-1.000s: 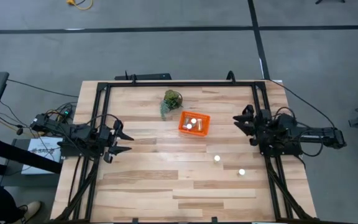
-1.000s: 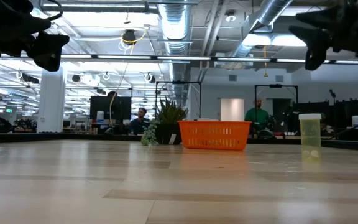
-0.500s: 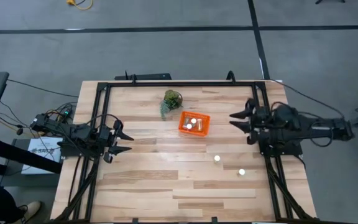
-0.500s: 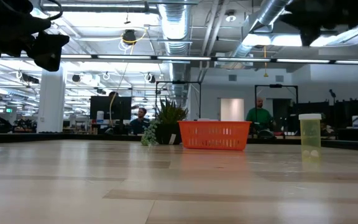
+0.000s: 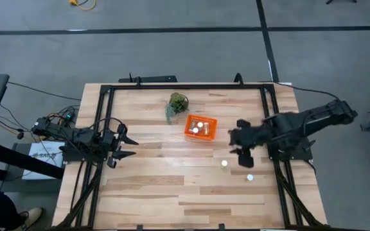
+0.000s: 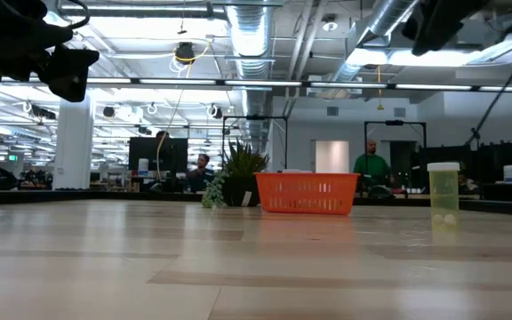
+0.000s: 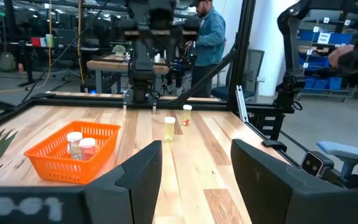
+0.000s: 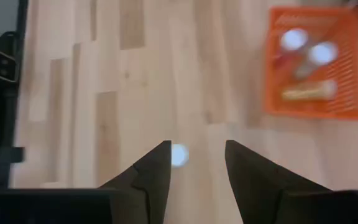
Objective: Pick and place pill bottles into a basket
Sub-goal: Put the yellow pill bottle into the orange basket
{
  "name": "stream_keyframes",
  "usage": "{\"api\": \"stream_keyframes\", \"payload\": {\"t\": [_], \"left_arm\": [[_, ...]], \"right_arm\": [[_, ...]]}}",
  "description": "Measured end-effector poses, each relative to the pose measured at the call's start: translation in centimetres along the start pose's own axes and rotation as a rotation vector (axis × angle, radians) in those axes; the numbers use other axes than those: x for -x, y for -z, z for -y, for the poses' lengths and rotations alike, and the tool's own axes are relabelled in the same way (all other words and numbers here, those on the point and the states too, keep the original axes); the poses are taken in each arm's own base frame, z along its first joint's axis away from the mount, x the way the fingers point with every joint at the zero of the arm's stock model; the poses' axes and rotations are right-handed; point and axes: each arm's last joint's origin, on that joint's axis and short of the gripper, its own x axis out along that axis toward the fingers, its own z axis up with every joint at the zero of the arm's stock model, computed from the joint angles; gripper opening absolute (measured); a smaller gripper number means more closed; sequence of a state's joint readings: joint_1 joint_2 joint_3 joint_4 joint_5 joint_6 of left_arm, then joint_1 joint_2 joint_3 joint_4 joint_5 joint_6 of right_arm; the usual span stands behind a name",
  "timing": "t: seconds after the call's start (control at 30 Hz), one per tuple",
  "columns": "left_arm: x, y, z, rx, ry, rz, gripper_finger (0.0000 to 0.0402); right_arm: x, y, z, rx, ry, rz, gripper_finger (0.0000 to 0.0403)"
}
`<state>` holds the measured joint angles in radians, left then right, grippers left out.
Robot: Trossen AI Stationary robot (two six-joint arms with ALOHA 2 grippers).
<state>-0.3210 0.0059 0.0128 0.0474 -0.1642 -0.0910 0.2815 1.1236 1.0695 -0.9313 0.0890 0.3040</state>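
The orange basket [image 5: 200,127] stands at the table's far middle, with pill bottles [image 5: 200,126] in it; it also shows in the right wrist view [image 8: 316,62]. Two loose white-capped bottles stand upright on the table, one [image 5: 224,163] nearer the middle and one [image 5: 250,178] nearer the front right. My right gripper [image 5: 238,149] is open and empty, above the table just right of the first loose bottle [image 8: 179,154]. My left gripper [image 5: 126,146] is open and empty at the left side.
A green leafy clump [image 5: 177,106] lies at the basket's far left. Black frame rails [image 5: 101,128] run along the table's left, right and far sides. Bare wood lies across the near half [image 5: 172,199]. People show in the room beyond the table [image 7: 209,37].
My right gripper has swung from the table's right edge toward the table's middle, out over the wood near the loose bottles, and has tipped to look down on the table. The bottles, the basket and my left arm have kept still.
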Motion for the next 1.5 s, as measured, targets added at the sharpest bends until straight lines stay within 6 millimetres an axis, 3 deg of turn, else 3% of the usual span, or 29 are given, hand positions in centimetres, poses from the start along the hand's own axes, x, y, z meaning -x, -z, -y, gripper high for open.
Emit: {"api": "stream_keyframes", "payload": {"t": [0.2, 0.4, 0.63, 0.9, 1.23, 1.5], "left_arm": [[0.0, 0.0, 0.0, 0.0, 0.0, 0.001, 0.018], [0.0, 0.0, 0.0, 0.0, 0.0, 0.002, 0.018], [0.0, 0.0, 0.0, 0.0, 0.0, 0.002, 0.018], [0.0, 0.0, 0.0, 0.0, 0.0, 0.002, 0.018], [0.0, 0.0, 0.0, 0.0, 0.0, 0.002, 0.018], [0.0, 0.0, 0.0, 0.0, 0.0, 0.002, 0.018]], "right_arm": [[-2.7, 0.4, -3.0, -0.069, 0.032, -0.096, 0.0144], [-5.5, 0.8, -4.8, -0.108, 0.12, -0.153, 0.0147], [-10.0, 1.4, -5.7, -0.087, 0.199, -0.286, 0.0165], [-13.5, 2.0, -5.7, -0.069, 0.258, -0.383, 0.019], [-16.1, 1.9, -4.4, -0.071, 0.273, -0.442, 0.0197], [-14.8, 1.0, -3.3, -0.096, 0.232, -0.427, 0.0114]]}}
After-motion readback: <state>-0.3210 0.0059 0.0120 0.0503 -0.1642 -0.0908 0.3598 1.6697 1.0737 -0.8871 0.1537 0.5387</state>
